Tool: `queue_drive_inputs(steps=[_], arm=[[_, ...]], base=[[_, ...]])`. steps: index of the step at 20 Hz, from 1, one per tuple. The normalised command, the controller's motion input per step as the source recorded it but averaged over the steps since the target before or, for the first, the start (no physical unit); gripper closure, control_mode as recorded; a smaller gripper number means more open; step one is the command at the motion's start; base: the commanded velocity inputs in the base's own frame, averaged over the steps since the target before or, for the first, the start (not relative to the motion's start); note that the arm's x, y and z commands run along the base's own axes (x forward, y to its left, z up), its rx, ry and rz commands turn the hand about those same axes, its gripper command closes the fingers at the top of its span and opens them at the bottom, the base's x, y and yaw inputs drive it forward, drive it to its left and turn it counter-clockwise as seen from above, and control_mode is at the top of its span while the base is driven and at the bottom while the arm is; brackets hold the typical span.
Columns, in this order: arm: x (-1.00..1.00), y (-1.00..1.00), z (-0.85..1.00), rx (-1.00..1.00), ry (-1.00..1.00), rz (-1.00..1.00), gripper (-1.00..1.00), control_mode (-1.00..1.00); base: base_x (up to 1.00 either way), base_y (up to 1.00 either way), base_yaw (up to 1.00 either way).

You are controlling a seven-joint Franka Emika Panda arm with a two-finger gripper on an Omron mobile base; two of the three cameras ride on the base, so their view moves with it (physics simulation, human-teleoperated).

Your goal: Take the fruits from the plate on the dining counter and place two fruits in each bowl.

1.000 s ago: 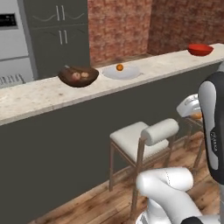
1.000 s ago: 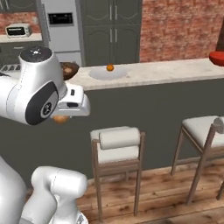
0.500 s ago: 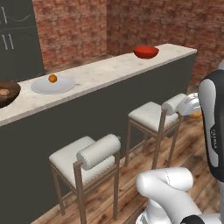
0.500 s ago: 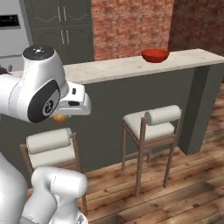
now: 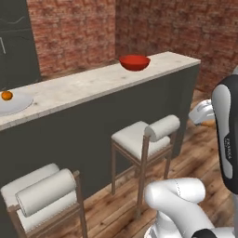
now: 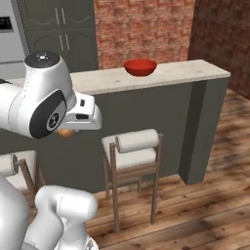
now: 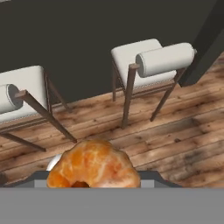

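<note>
My gripper (image 6: 72, 128) hangs low in front of the dining counter (image 5: 83, 86), shut on an orange-brown pastry (image 7: 94, 165). That pastry covers the fingertips in the hand view and peeks out under the hand in the right base view (image 6: 65, 132) and the left base view (image 5: 210, 123). A glossy red bowl (image 5: 134, 62) stands on the counter top (image 6: 180, 73), well above and beyond the gripper, and looks empty. At the far left edge of the left base view, the pale plate (image 5: 14, 104) carries one orange fruit (image 5: 6, 95).
Two cushioned wooden stools (image 5: 145, 135) (image 5: 42, 190) stand against the counter's dark front, below the gripper (image 7: 148, 59). The counter ends at the right (image 6: 215, 73). Open wooden floor lies beyond it. Brick walls stand behind.
The whole scene has slid left as the base drove right along the counter. A brown bowl left the views, and the red bowl is now central. The pastry stays in my grip.
</note>
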Motion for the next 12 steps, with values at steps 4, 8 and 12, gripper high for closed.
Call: queue_drive_inputs(steps=[4,8,12], arm=[[0.00,0.00,0.00,0.00,0.00,0.00,1.00,1.00],[0.00,0.00,0.00,0.00,0.00,0.00,1.00,1.00],[0.00,0.00,0.00,0.00,0.00,0.00,1.00,1.00]], base=[[0.51,-1.00,0.29],[0.28,-1.00,0.25],[0.33,-0.96,0.39]])
